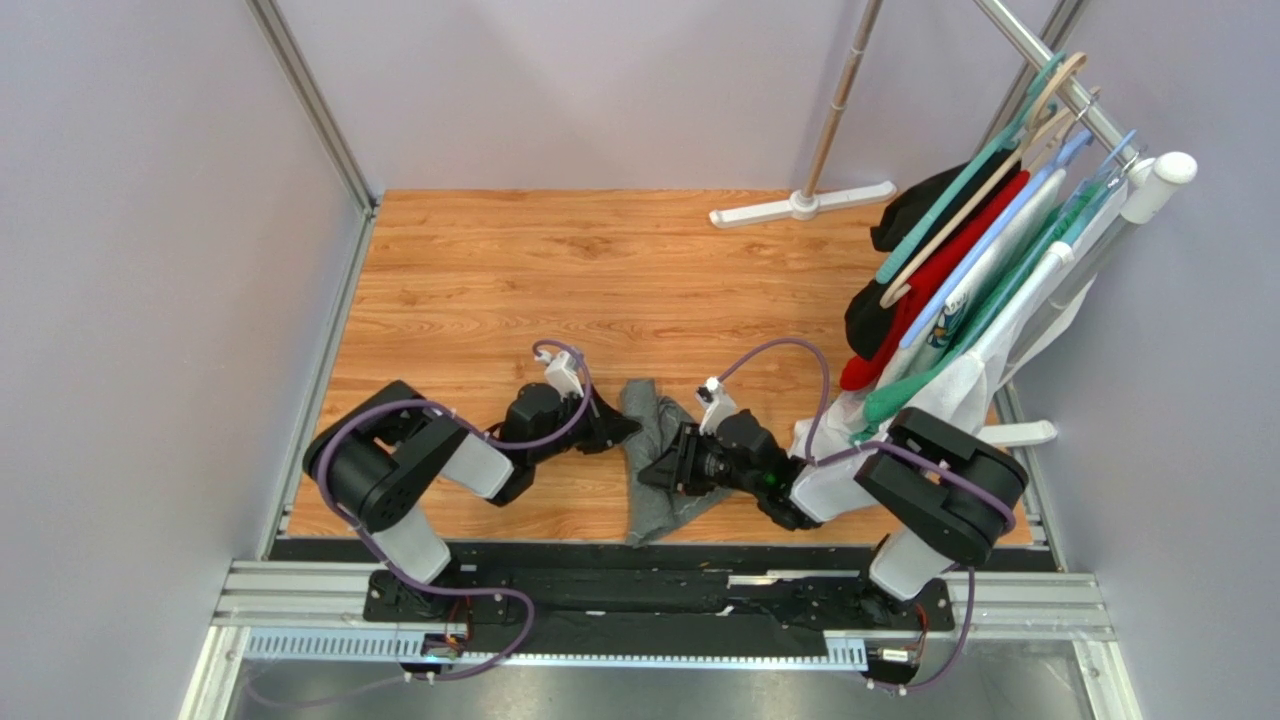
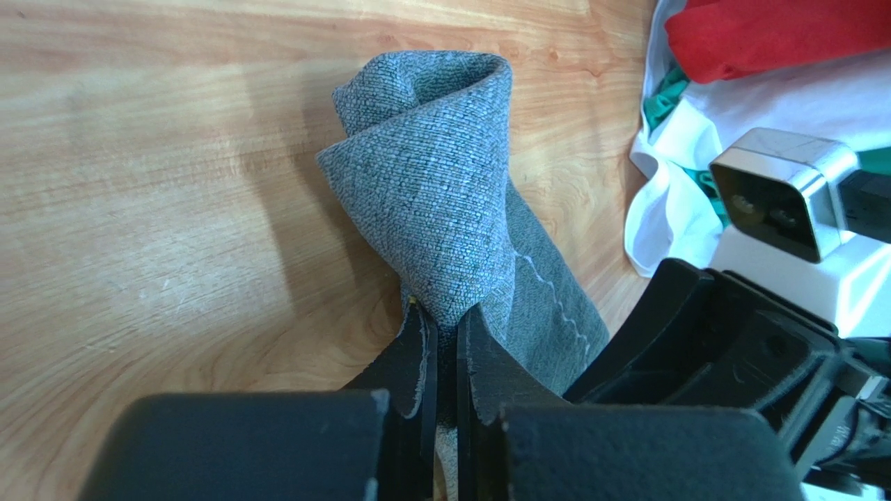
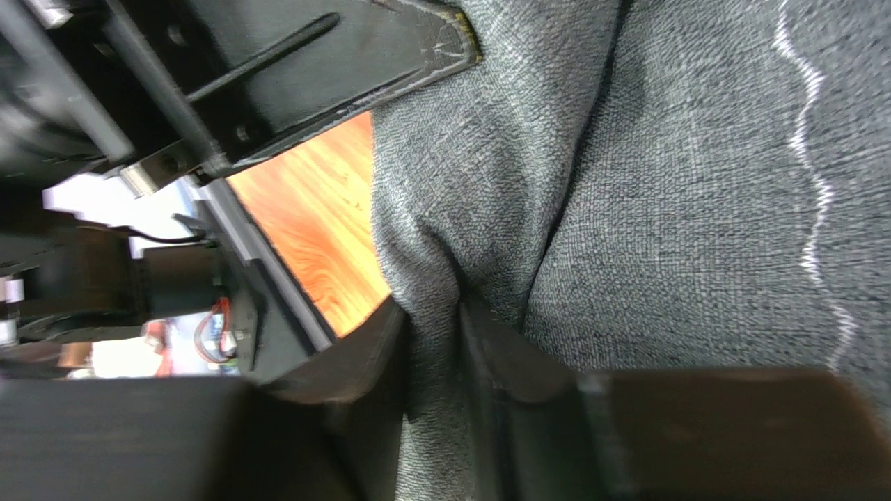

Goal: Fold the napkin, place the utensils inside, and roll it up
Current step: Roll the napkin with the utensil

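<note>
Napkin (image 2: 439, 177) bunched into loose roll on wooden table (image 1: 496, 255). Left gripper (image 2: 440, 321) clenched on its left edge; right gripper (image 3: 432, 313) pinching fold of it.

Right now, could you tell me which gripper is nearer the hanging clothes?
Right. The right gripper sits left of the clothes; the left gripper is farther left, across the napkin.

Top camera: fixed high above and behind my bases, looking down on the napkin (image 1: 657, 450) from well off, whole table (image 1: 496, 270) in frame. Left wrist camera: close against the napkin's left side, facing right; my right wrist camera (image 2: 786, 200) shows just beyond. Right wrist view: closer yet, facing left. All three share the napkin.
</note>
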You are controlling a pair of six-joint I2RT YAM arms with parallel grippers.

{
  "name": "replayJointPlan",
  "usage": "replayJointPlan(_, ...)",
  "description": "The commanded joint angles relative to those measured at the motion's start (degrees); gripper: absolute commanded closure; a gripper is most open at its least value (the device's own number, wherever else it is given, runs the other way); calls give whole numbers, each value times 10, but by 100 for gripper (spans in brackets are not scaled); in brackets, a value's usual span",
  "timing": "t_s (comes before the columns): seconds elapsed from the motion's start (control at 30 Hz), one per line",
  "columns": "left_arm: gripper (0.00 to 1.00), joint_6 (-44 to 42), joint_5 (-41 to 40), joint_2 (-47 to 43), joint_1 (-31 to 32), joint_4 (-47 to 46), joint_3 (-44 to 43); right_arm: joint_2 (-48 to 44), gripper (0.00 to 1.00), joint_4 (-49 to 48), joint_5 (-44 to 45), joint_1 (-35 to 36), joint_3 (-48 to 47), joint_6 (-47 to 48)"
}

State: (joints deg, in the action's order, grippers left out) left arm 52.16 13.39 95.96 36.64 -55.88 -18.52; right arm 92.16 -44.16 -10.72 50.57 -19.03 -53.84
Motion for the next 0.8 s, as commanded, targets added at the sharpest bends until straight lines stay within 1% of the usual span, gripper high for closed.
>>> replayJointPlan(0.0,100,-77,-51,-53,4,93,-21,-40,64,190,55,-2,-46,85)
replayJointPlan(0.07,100,-97,-76,-79,4,124,-28,-54,59,248,68,0,-70,121)
replayJointPlan(0.1,100,-104,-82,-85,4,158,-40,-56,51,266,71,0,-95,133)
replayJointPlan(0.13,100,-110,-88,-94,4,173,-45,-57,49,298,74,1,-108,143)
replayJointPlan(0.17,100,-117,-101,-97,4,184,-49,-58,45,314,84,8,-120,164)
replayJointPlan(0.2,100,-119,-107,-99,4,202,-53,-59,37,329,92,13,-147,172)
replayJointPlan(0.23,100,-124,-112,-102,4,207,-55,-62,35,360,103,19,-159,182)
replayJointPlan(0.27,100,-126,-120,-103,4,225,-58,-66,34,376,142,36,-173,196)
replayJointPlan(0.3,100,-129,-122,-103,4,235,-65,-70,31,391,162,47,-184,200)
replayJointPlan(0.37,100,-138,-126,-104,4,266,-76,-85,29,420,217,75,-208,204)
replayJointPlan(0.4,100,-141,-125,-103,4,276,-87,-89,26,429,236,83,-215,204)
replayJointPlan(0.43,100,-145,-126,-102,4,284,-92,-93,25,461,256,101,-234,208)
replayJointPlan(0.47,100,-146,-125,-103,4,295,-95,-95,24,480,304,112,-247,215)
replayJointPlan(0.57,100,-150,-124,-106,4,311,-105,-88,23,538,377,157,-301,249)
replayJointPlan(0.67,100,-150,-120,-109,4,322,-114,-64,24,559,400,189,-337,262)
replayJointPlan(0.77,100,-149,-115,-106,4,328,-119,-32,25,558,401,211,-363,262)
